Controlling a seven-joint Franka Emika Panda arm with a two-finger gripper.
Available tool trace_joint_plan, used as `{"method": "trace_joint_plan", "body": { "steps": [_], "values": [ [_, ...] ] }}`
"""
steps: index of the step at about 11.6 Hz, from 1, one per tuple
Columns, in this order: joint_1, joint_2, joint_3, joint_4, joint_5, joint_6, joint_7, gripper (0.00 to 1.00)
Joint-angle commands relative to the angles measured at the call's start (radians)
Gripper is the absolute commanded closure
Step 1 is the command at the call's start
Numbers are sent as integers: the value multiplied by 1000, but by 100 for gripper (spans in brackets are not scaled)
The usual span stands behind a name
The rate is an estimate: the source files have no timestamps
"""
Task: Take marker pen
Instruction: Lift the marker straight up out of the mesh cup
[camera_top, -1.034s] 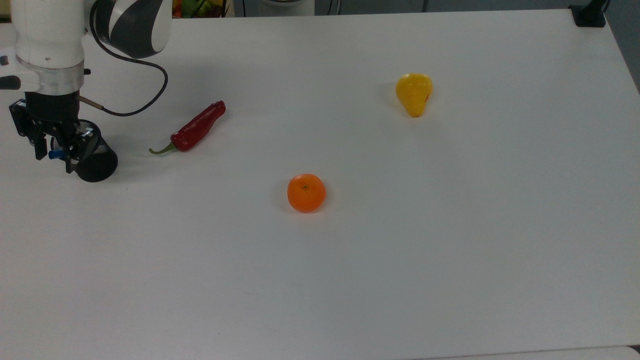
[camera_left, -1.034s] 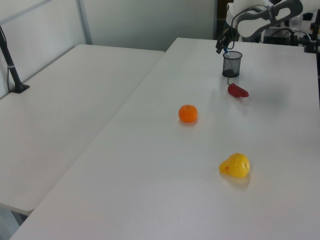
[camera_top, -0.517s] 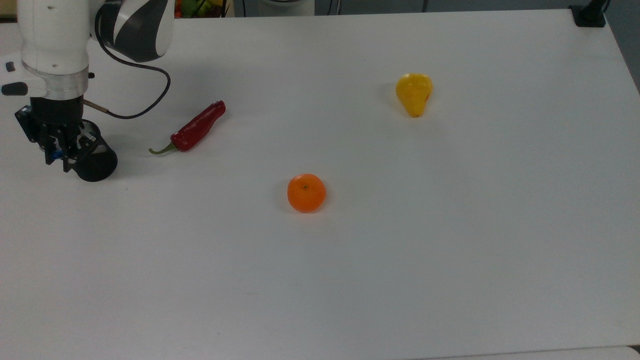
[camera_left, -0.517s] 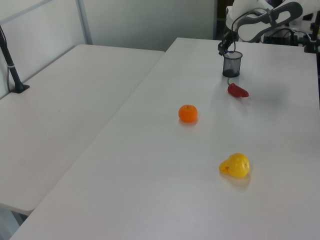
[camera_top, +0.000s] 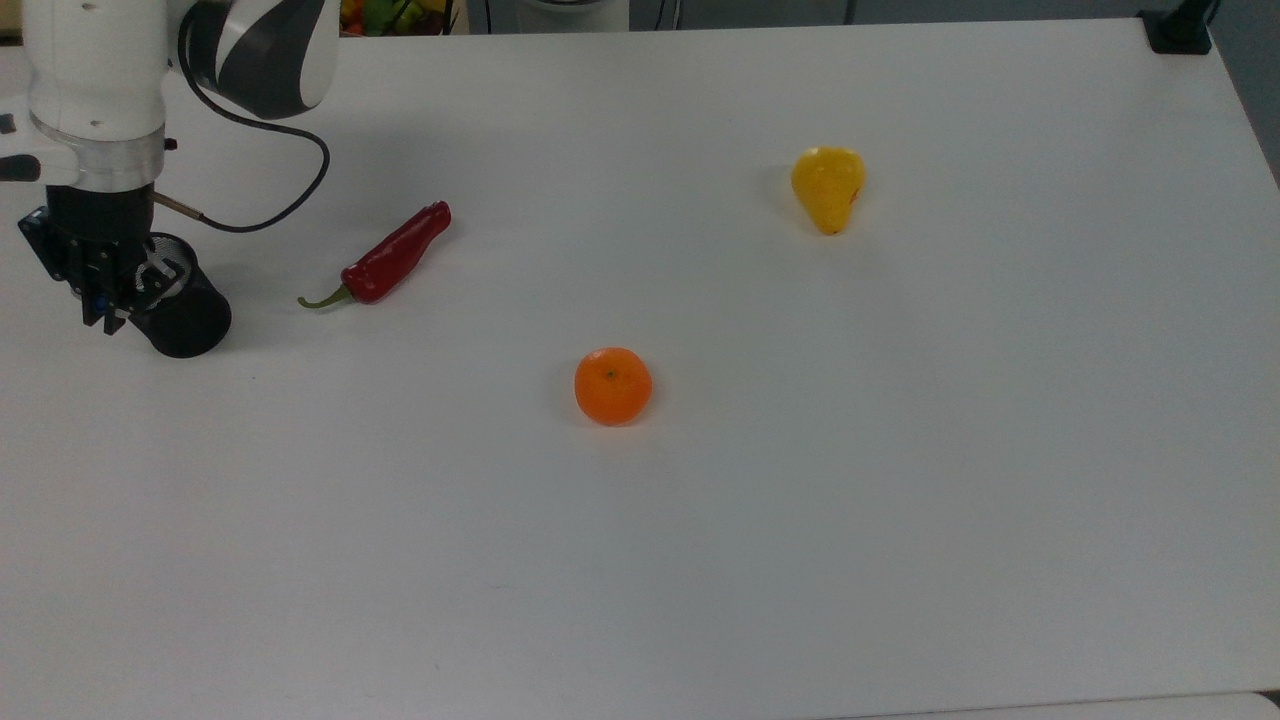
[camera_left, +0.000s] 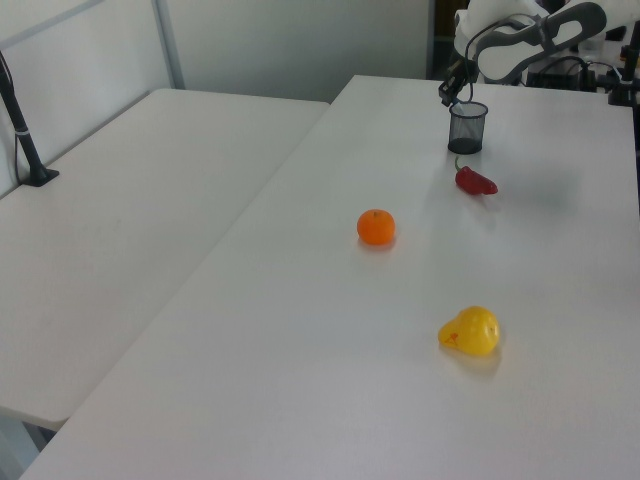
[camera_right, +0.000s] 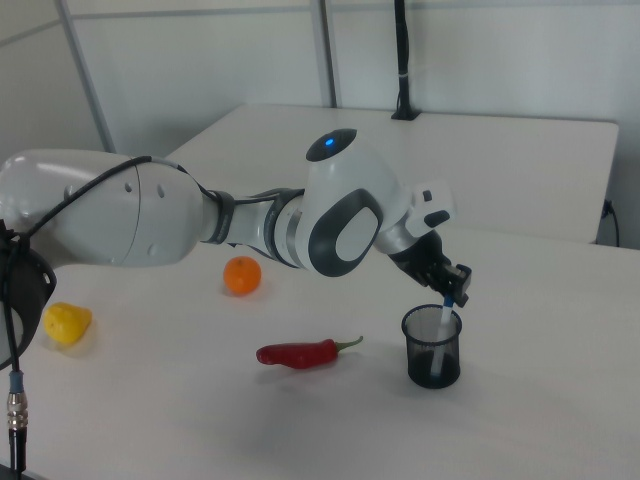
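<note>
- In the top view's far left, the gripper hangs over the black mesh cup, closed on the blue top of the marker pen; in the right view the white barrel stands in the cup, held high, probably so it can lift straight out.
- Rightward lie the red chilli, the orange and the yellow pear, well apart from the cup on the table.
</note>
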Motion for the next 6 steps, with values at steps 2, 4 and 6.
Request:
{"method": "trace_joint_plan", "body": {
  "steps": [2, 4, 6],
  "values": [
    [-6, -102, -1, -33, -17, 11, 23, 94],
    [-11, -151, 2, -43, -9, 10, 25, 94],
    [-13, -204, 13, -50, -5, 4, 25, 94]
  ]
}}
